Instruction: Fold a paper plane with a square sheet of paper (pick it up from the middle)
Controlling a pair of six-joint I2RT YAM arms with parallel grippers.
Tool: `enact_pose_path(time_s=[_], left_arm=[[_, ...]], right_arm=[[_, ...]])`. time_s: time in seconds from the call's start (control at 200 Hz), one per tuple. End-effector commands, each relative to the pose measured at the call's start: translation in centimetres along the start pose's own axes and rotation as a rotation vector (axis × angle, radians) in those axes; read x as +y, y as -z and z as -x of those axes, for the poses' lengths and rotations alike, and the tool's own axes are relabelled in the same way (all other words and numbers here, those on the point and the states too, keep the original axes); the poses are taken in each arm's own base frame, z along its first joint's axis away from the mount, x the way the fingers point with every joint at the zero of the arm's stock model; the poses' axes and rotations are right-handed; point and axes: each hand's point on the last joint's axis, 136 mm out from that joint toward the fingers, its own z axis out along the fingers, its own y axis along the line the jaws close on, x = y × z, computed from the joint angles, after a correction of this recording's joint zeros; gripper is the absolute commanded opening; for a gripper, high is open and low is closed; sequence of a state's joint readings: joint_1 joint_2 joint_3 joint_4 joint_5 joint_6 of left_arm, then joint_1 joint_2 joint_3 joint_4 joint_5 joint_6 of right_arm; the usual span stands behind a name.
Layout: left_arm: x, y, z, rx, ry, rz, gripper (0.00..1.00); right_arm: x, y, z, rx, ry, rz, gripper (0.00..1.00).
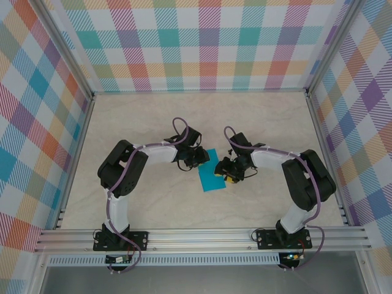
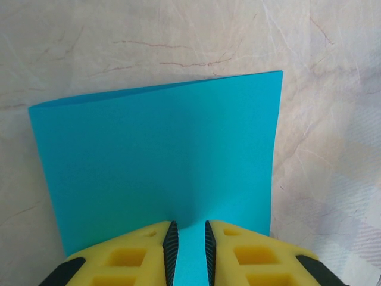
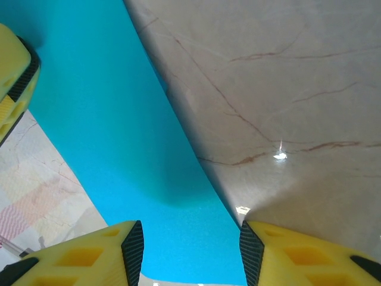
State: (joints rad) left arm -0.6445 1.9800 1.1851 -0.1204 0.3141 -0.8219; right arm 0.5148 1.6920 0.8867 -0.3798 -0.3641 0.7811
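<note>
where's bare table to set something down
Free: the wide far strip of pale marble table below the checked back wall, and the near patch between the left arm base and right arm base. Crowded: the centre, where the left gripper and right gripper meet at the square sheet of teal-blue paper.
</note>
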Motion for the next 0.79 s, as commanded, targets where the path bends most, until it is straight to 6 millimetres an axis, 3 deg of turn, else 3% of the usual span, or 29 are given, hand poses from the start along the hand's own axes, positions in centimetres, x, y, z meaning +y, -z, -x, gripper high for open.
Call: enact_pose_path(time_s=[0.0,0.305,0.79], left_arm=[[3.2,-1.4,-2.1,0.077,0.034,0.084,0.23],[3.1,-1.0,-1.8,0.061,0.028,0.089,0.23],[3.3,-0.2,-1.8,0.040,0.025,0.090,0.22]], right_arm=[[2.5,-1.2,-1.0,0.054,0.043,0.094,0.49],[4.1,-0.3,-0.9,0.039,0.063,0.163,0.49],[4.5,-0.3,-0.7,0.036,0.052,0.196,0.46]])
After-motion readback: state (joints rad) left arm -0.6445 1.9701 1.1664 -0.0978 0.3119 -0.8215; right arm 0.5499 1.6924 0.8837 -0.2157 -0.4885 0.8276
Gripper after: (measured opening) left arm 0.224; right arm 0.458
